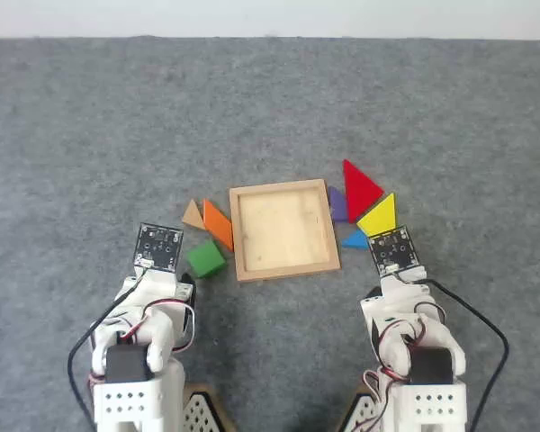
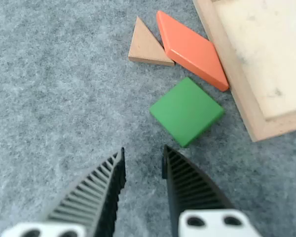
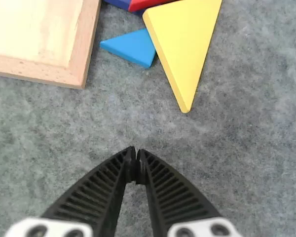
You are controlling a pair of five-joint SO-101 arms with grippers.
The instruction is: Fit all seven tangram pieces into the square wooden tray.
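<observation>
left end effector [image 2: 143,150] parted, empty, just near of green square [image 2: 186,111] | right end effector [image 3: 136,151] clenched, empty, near of yellow triangle [image 3: 185,44] | wooden tray [image 1: 286,268] bare on counter [image 1: 90,135] | progress: none of seven fitted | orange parallelogram [image 1: 219,223], tan triangle [image 1: 193,214] left of tray | red triangle [image 1: 360,187], purple piece [image 1: 337,205], blue triangle [image 1: 355,239] right

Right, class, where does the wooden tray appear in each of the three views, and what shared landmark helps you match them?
High view: the tray sits at the centre, between the orange piece and the yellow triangle.
Left wrist view: its corner lies beside the orange piece and the green square.
Right wrist view: its corner lies beside the blue triangle.
Shared landmark: the grey carpet under it.
</observation>
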